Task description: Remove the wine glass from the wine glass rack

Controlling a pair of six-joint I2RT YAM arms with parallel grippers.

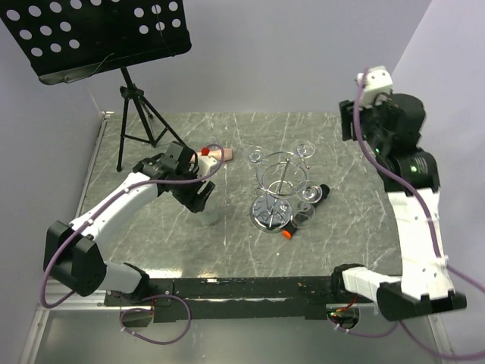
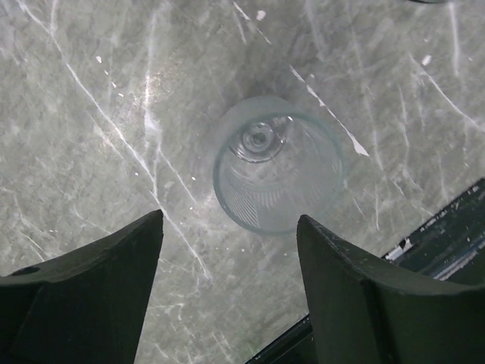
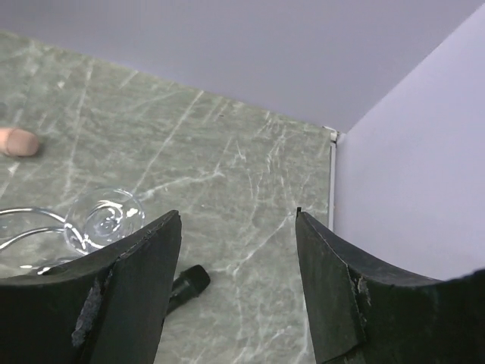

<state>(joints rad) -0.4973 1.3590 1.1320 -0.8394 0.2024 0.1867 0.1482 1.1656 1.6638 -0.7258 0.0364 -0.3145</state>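
Observation:
A clear wine glass [image 1: 210, 215] stands upright on the marble table, left of the chrome wine glass rack [image 1: 277, 180]. In the left wrist view I look down into it [image 2: 276, 163]. My left gripper [image 1: 198, 195] hovers just above it, open and empty [image 2: 229, 220], its fingertips apart from the rim. Other glasses still hang on the rack, their feet [image 1: 305, 149] showing up top. My right gripper [image 1: 355, 125] is raised at the back right, open and empty [image 3: 236, 214]. One hanging glass foot [image 3: 114, 220] shows at its left.
A black music stand [image 1: 98, 34] on a tripod stands at the back left. A black marker with an orange cap [image 1: 305, 215] lies by the rack's disc base [image 1: 267, 216]. A pink and red object [image 1: 220, 154] lies behind my left gripper. Walls close the back and right.

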